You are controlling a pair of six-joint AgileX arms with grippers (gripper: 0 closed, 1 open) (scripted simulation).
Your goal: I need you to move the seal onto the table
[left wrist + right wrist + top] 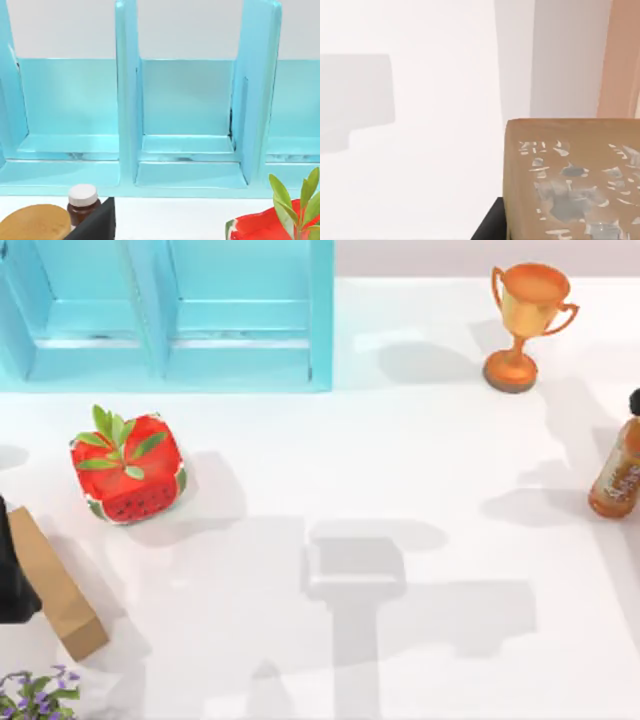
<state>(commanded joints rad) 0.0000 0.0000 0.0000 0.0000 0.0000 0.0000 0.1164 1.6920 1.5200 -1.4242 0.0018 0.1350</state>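
Top view: the white counter (440, 430) carries a light-blue cabinet (170, 315) at its far left, a watermelon cube (128, 468) in front of the cabinet, and a long tan box (58, 585) near the left edge. A gold trophy (525, 325) stands far right, with an orange-brown bottle (618, 475) at the right edge. Purple flowers (38, 695) fill the near left corner. The left arm (14, 575) sits parked at the left edge, just beside the tan box. A block-shaped grey shadow (355, 568) lies mid-counter.

Right wrist view: the seal (570, 180), a tan-brown block with a pale mottled mark on the face turned to the camera, sits close to the lens. It is gripped by the right pincer (491, 227) (one dark finger shows at its edge), with bare counter behind it.

Left wrist view: the left pincer (97, 224) faces the cabinet's open compartments. Whether it is wide or narrow cannot be told. A white-capped brown jar (82, 202) and a round tan object (32, 222) lie beside it.
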